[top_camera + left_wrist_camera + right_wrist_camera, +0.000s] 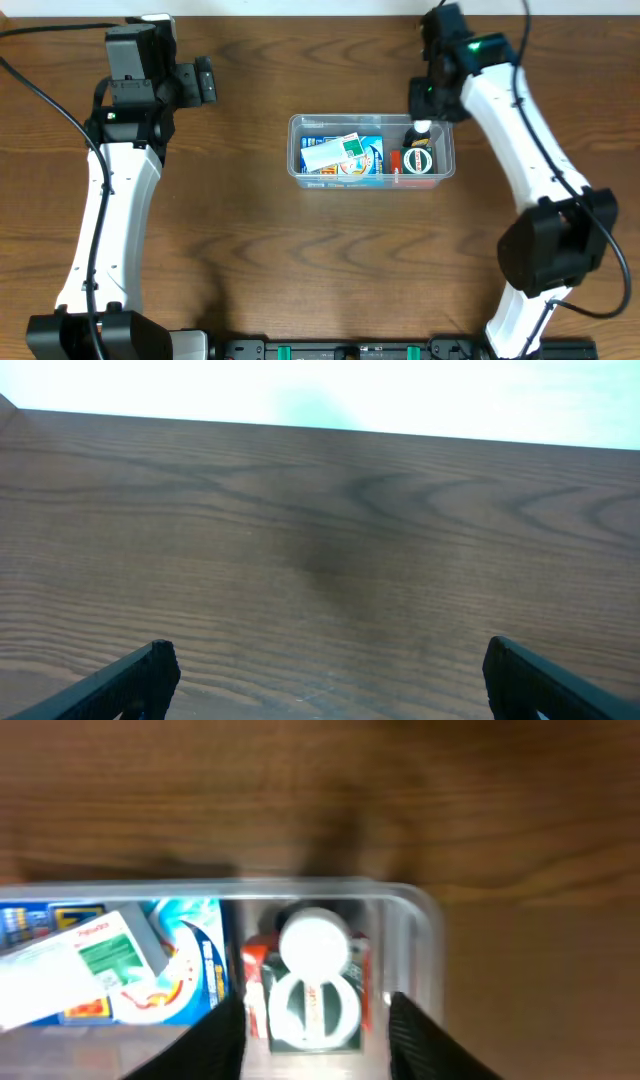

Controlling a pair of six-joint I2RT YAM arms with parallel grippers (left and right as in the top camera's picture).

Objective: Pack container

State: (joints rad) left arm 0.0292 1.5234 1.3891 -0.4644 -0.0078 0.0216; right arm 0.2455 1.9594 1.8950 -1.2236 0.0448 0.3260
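Observation:
The clear plastic container [296,150] stands at the table's middle, also in the right wrist view [425,925]. It holds a blue carton [362,160] with a white and green packet [332,152] on top, and a dark bottle with a white cap [419,150] standing at its right end. The bottle shows in the right wrist view [315,985]. My right gripper [315,1020] is open above the bottle, fingers either side, not gripping it. My left gripper [325,665] is open and empty over bare wood at the far left [205,80].
A small red item [396,163] lies between carton and bottle. Black cables [40,95] run along the left side. The table's far edge [320,420] is close ahead of the left gripper.

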